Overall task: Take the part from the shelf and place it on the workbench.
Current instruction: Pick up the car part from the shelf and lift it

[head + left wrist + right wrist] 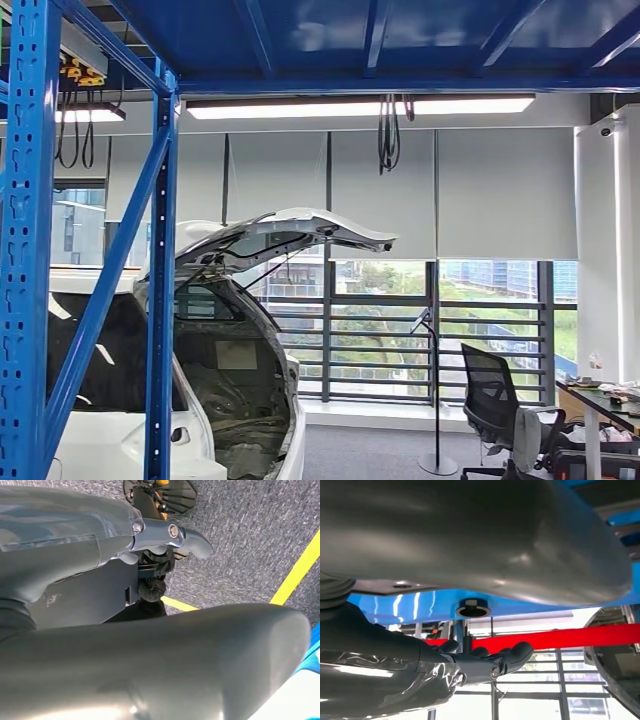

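The right hand [471, 667] is being seen in the right wrist view with its dark fingers [512, 655] stretched out and nothing between them, so it is being read as apart and empty. The left hand [162, 555] is being shown in the left wrist view hanging over grey carpet [245, 535] with a yellow line [298, 570]; whether its fingers are apart or together cannot be told. No part is being made out, so its place is being left unstated. In the head view a blue rack post [26, 250] is being passed close on the left, with a white car [249, 380] ahead. A likely risk is being judged: the arm could be knocked against the post while the robot is being turned toward the shelf.
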